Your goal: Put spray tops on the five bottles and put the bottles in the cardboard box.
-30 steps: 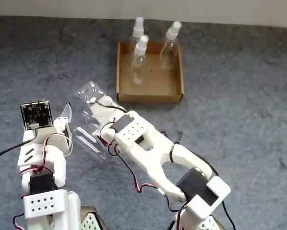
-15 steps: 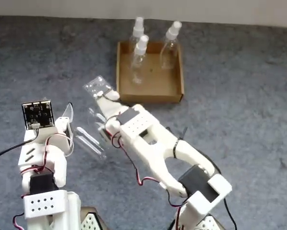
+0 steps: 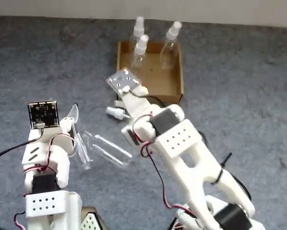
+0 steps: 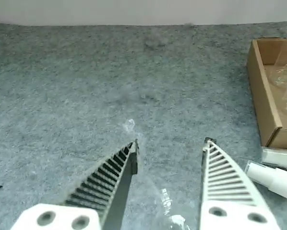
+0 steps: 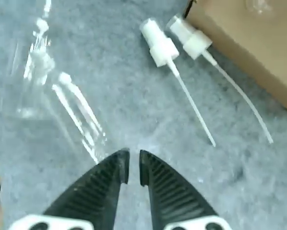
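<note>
High view: The right arm [image 3: 174,139] has swung away from the middle of the grey desk [image 3: 244,124] toward the cardboard box [image 3: 181,76], and its wrist now hangs over the box's near left corner. That swing has uncovered two clear bottles [image 3: 111,150] lying uncapped on the desk, and two loose spray tops [image 3: 116,112] lying just in front of the box. Three capped bottles [image 3: 140,51] stand upright at the far side of the box, though whether the rearmost stands inside the box or just behind it is hard to tell. So three look done and two are left to cap. The left hand [image 3: 75,125] sits beside the lying bottles, barely shifted. The right arm's own wrist hides its hand here.

Left wrist view: The left hand [image 4: 172,143] has its fingers partly open, holding nothing. A faint glint of clear plastic shows low between them, too faint to make out its outline. The box wall [image 4: 261,91] and both spray tops [image 4: 274,178] are cut off at the frame edge.

Right wrist view: The right hand [image 5: 134,157] has its fingers drawn nearly together, empty. Beyond the fingertips lie the two spray tops [image 5: 159,44], side by side with their thin dip tubes trailing, next to the box corner [image 5: 239,45]. The clear bottles [image 5: 78,112] lie off to one side, their outlines hard to trace.
</note>
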Controlling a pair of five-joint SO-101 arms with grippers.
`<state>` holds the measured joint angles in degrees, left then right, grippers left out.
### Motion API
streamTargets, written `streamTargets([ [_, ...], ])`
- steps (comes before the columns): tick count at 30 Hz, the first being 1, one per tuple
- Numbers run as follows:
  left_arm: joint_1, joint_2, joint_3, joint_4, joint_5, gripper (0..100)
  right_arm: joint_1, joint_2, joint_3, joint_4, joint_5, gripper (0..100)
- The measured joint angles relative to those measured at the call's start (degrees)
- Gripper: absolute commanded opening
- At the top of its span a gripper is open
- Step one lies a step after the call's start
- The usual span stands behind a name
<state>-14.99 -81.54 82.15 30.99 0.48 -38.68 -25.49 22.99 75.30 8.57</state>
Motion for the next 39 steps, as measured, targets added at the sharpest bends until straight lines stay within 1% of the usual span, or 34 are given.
streamTargets([
  [4, 1.0, 0.0, 0.0, 0.0, 0.0, 17, 3.2, -7.4, 6.9, 5.2, 3.0, 0.9],
  [7, 1.2, 0.0, 0.0, 0.0, 0.0, 17, 8.4, -12.7, 12.0, 5.6, 4.7, 0.9],
  [12, 1.2, 0.0, 0.0, 0.0, 0.0, 17, 18.9, -20.0, 21.2, 5.6, 10.2, 0.9],
  [17, 1.2, 0.0, 0.0, 0.0, 0.0, 17, 26.7, -25.1, 31.6, 1.3, 13.3, 0.9],
  [24, 1.2, 0.0, 0.0, 0.0, 0.0, 17, 36.3, -26.5, 41.1, -7.9, 13.9, 0.9],
  [27, 2.8, 0.0, 0.0, 0.0, -0.4, 17, 38.3, -26.5, 43.5, -10.6, 13.9, 1.3],
  [30, 5.6, 0.0, 0.0, 0.4, -3.3, 17, 38.3, -26.5, 46.2, -12.0, 13.9, 1.4],
  [35, 8.4, 0.0, -3.6, 8.4, -4.3, 17, 38.6, -26.5, 47.8, -13.2, 13.7, 1.4],
  [39, 10.5, -0.1, -6.6, 14.3, -4.3, 17, 38.6, -27.2, 49.6, -14.0, 11.1, 1.4],
])
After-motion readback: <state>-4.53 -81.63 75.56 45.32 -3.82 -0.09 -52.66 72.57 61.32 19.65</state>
